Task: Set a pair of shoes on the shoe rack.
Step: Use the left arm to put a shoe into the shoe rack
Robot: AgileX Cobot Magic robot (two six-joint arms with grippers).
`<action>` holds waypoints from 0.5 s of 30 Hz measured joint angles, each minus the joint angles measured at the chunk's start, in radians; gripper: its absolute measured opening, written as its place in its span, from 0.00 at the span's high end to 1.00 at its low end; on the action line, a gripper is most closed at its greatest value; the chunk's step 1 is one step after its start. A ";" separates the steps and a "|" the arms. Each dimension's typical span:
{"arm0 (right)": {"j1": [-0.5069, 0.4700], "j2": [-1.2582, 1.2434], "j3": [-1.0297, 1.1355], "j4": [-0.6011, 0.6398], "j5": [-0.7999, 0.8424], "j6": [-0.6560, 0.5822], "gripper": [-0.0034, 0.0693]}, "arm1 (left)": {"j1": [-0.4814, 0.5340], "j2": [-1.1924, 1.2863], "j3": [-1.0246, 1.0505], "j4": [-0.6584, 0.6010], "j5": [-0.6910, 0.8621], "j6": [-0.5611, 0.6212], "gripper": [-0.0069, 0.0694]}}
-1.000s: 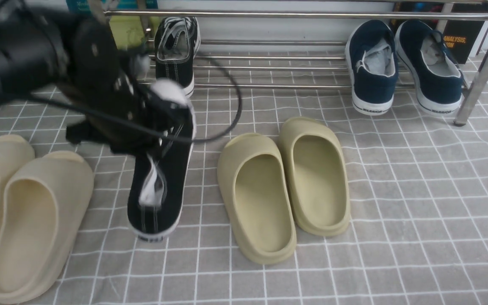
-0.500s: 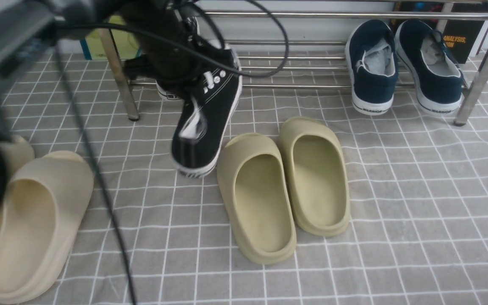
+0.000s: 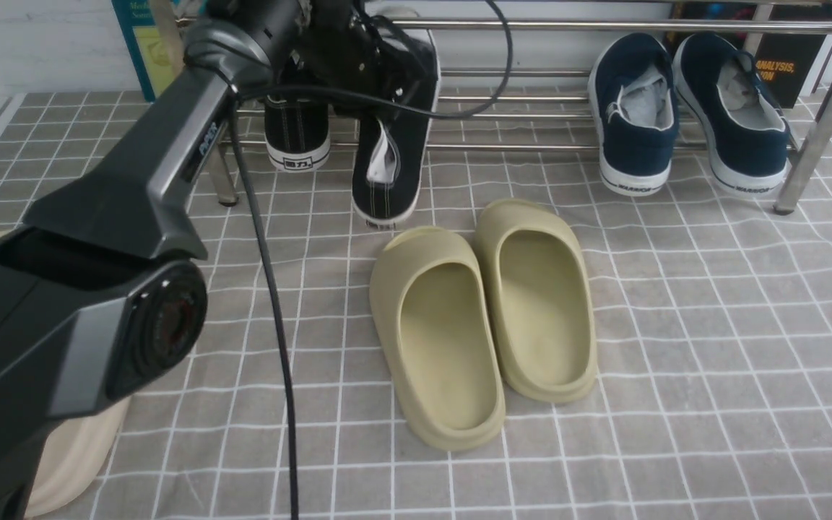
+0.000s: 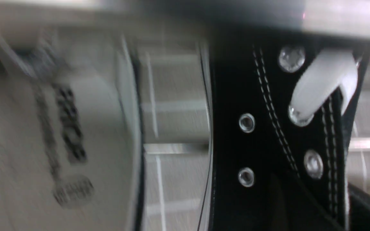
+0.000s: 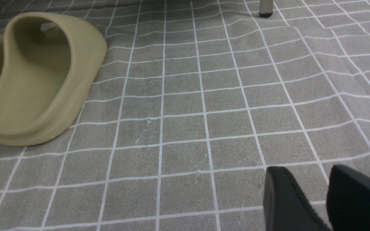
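One sneaker (image 3: 389,173), grasped by left pincer (image 3: 367,66), overhangs the shoe rack (image 3: 604,26); right pincer (image 5: 310,175) released. Letting go could tip it off.

The left pincer (image 3: 369,68) grips one sneaker (image 3: 391,166) at the shoe rack's (image 3: 604,25) front, heel sticking out past the bars. Its mate (image 3: 297,130) rests on the lower bars (image 3: 503,115) just left of the pincer, another pair (image 3: 633,130) well to its right. Two slides (image 3: 434,339) lie on the floor (image 3: 676,325) nearer the robot.
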 joint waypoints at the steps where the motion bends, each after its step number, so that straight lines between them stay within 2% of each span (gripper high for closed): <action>1: 0.000 0.000 0.000 0.000 0.000 0.000 0.62 | 0.000 0.003 -0.003 0.015 -0.027 -0.005 0.83; 4: 0.000 0.000 0.000 0.000 0.000 0.000 0.62 | 0.000 0.010 -0.006 0.048 -0.102 -0.021 0.83; 15: 0.000 0.000 0.000 0.000 0.000 0.000 0.62 | 0.000 0.037 -0.006 0.057 -0.153 -0.032 0.83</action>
